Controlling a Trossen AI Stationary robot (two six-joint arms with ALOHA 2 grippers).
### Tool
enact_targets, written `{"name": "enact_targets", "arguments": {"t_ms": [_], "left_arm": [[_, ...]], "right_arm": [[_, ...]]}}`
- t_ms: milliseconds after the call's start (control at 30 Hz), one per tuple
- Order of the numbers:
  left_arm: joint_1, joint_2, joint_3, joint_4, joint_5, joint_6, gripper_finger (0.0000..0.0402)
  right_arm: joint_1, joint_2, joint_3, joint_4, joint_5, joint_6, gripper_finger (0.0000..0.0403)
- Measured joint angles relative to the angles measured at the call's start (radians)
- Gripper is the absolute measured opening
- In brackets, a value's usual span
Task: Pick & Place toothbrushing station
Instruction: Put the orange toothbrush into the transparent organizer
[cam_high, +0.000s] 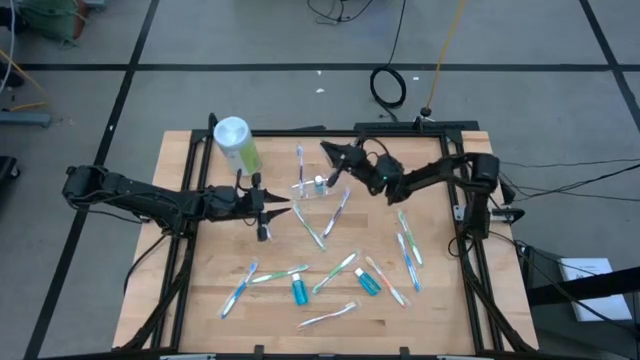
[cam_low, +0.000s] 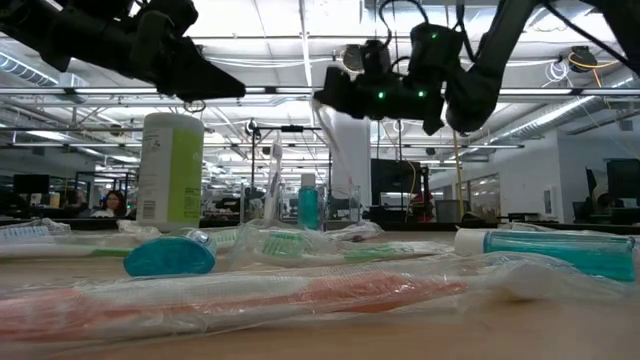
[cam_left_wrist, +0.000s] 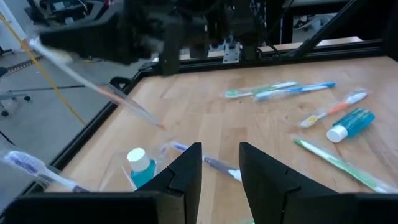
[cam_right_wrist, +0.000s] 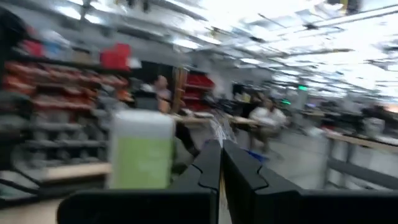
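Grey floor (cam_high: 250, 95), bright ceiling lights (cam_low: 300, 45)

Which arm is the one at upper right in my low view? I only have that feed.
Observer: The right arm. The high view puts the right hand close by the clear holder.
Operator: Is it holding anything?
Observer: Yes. The left wrist view shows a wrapped orange toothbrush hanging from it, and the hand is shut.
Operator: And the left hand?
Observer: The left hand is open and empty, just left of the holder in the high view.
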Motion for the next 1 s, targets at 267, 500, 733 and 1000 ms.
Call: {"name": "enact_targets", "arguments": {"t_ms": [267,500,733,1000], "left_arm": [[0.0,0.0,0.0,-0.007,0.0,-0.075,0.0113],[0.0,0.0,0.0,-0.008,0.0,-0.122,0.0113],[0.0,0.0,0.0,-0.008,0.0,-0.121,0.0113],[0.0,0.0,0.0,-0.008,0.0,-0.121,0.0113]], "right_arm": [[0.004,0.038,0.0,-0.043,0.099,-0.006,0.0],[0.004,0.038,0.0,-0.145,0.1,0.006,0.001],[0.005,0.038,-0.001,-0.178,0.132,0.024,0.0015],[0.005,0.037,-0.001,-0.179,0.204,0.025,0.0043]]}}
